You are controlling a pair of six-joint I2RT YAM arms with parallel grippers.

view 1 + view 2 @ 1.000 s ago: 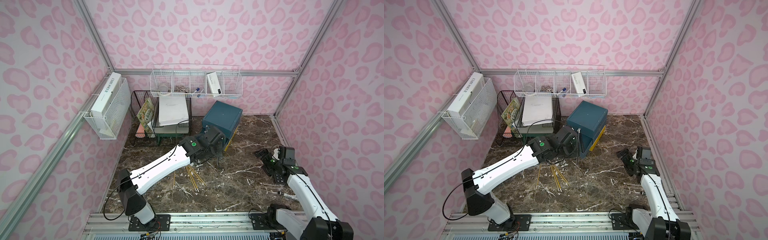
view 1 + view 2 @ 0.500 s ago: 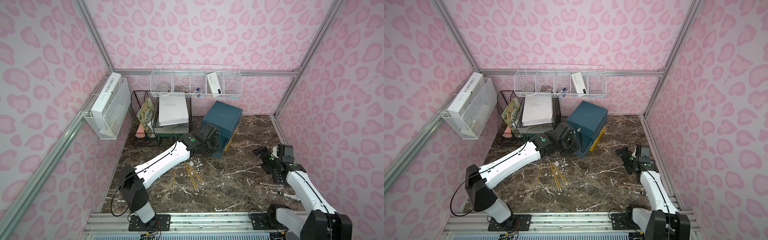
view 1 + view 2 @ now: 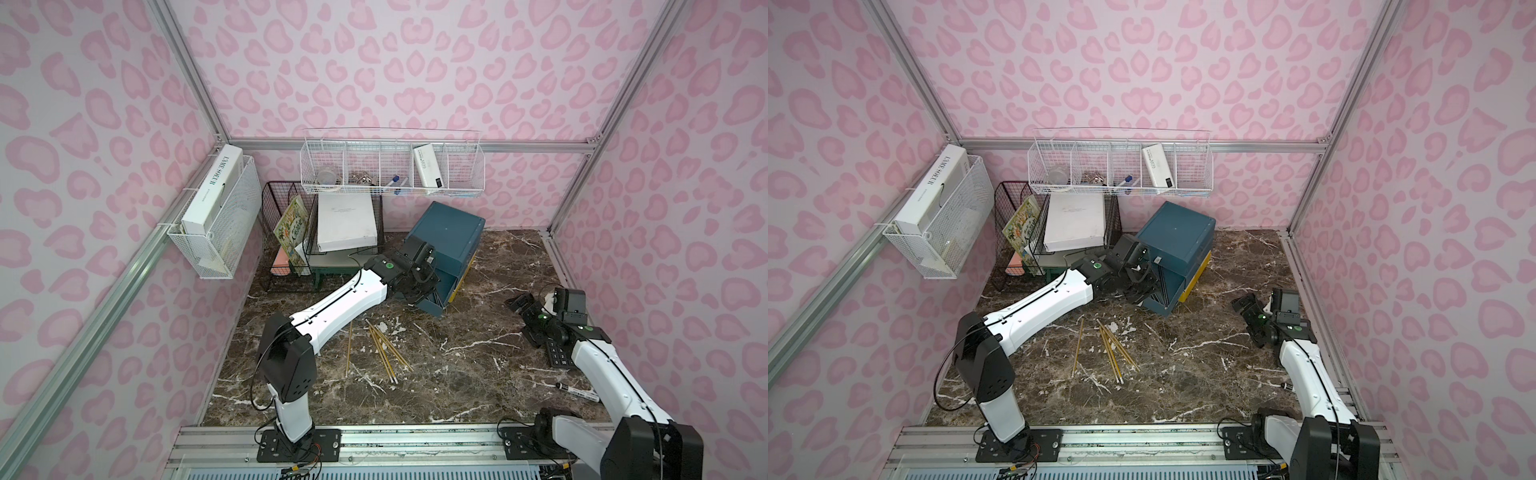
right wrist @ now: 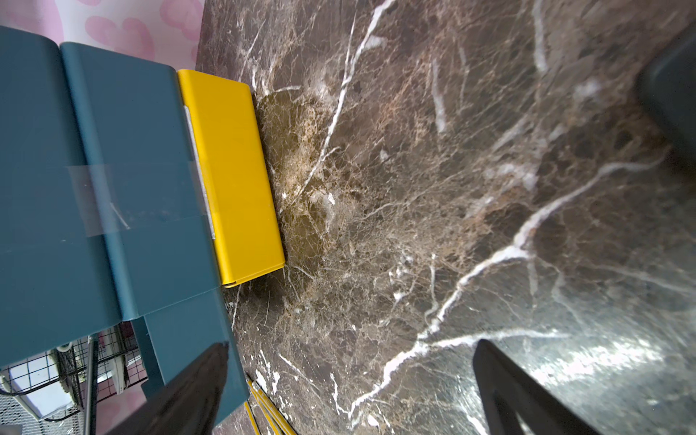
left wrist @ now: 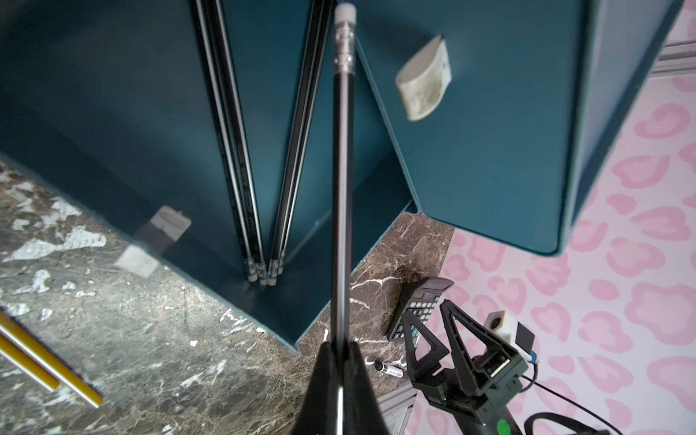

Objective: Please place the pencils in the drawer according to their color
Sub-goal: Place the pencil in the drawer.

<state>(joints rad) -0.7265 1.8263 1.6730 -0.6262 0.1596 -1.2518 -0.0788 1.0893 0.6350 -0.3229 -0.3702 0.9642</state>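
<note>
Pink walls [image 3: 415,62] with darker pink blotches close me in on three sides, joined by silver rails [image 3: 189,70]. My floor [image 3: 478,374] is dark brown marble, white-veined and glossy. A white wire shelf [image 3: 463,174] hangs on the back wall, a white wire basket [image 3: 237,224] on a side wall.

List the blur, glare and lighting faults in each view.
Left wrist view: the small white drawer handle and the yellow pencils are blurred; the thin black pencil in the shut left gripper is clearer. Right wrist view: glare on the dark marble tabletop; the fingers of the open right gripper are soft silhouettes. Both top views: even light.
</note>
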